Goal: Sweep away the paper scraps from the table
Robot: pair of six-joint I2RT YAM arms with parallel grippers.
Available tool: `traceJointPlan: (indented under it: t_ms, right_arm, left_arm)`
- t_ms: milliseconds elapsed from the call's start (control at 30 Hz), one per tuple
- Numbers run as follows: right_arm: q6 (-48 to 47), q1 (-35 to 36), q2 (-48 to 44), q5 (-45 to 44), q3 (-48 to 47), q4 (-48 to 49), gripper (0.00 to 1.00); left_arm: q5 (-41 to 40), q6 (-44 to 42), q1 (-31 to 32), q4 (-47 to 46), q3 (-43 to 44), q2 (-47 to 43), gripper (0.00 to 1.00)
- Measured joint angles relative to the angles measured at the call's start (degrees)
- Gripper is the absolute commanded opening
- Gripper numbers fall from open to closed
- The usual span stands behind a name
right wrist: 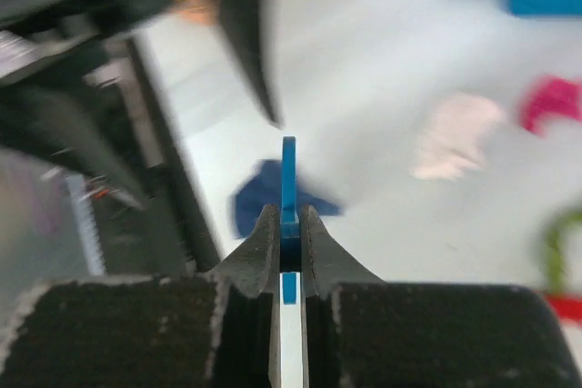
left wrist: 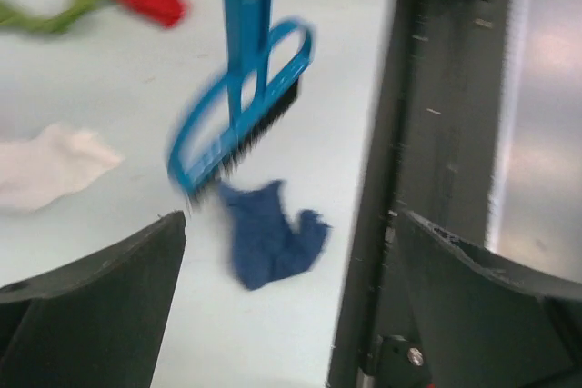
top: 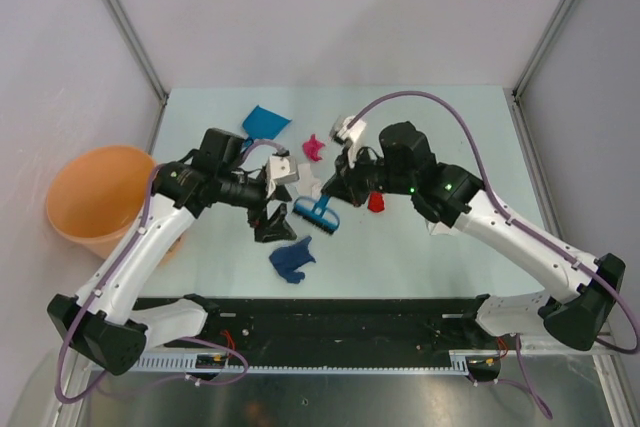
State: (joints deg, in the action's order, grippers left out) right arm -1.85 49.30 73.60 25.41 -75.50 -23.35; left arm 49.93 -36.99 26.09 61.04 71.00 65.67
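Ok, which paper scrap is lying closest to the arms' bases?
The dark blue scrap, alone nearest the black rail; the pink scrap and red scrap lie farther back.

The left arm (top: pixel 140 247) and the right arm (top: pixel 520 237) are wearing white shells over black joints and black bases, lilac cables (top: pixel 425 94) trailing along both. A green light (top: pixel 412 189) is glowing on the right arm. The left arm's black fingers (left wrist: pixel 91 306) are showing smooth wedges, a silver screw (left wrist: pixel 414 353) at one base; the right arm's fingers (right wrist: pixel 136 333) are looking grainy.
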Motion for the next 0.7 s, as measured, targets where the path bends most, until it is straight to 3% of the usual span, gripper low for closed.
traceJointPlan:
  t_ms: [167,300,400,533,700]
  right_arm:
    - [5.8,-5.6,-0.8,-24.4,0.0,-2.9,0.0]
    - [9.0,-10.9,-4.0,-35.7,2.3,-3.0,0.0]
    - [9.9,-12.4,-7.2,-39.1,4.5,-3.0,0.0]
    - [9.9,-13.0,-9.0,-40.7,6.0,-2.9,0.0]
    - [9.2,-13.5,-9.9,-40.8,8.7,-3.0,0.0]
  left_arm:
    - [-18.6,9.0,0.0,-9.9,0.4,1.7,1.0]
    - [-32.1,11.2,-0.3,-17.6,1.2,8.3,1.0]
    - [-38.3,12.2,-2.1,-21.6,4.2,17.8,1.0]
    - [-44.0,13.7,-7.3,-25.1,11.6,33.4,0.88]
    - [-50.4,14.1,-12.5,-26.3,20.0,47.0,0.87]
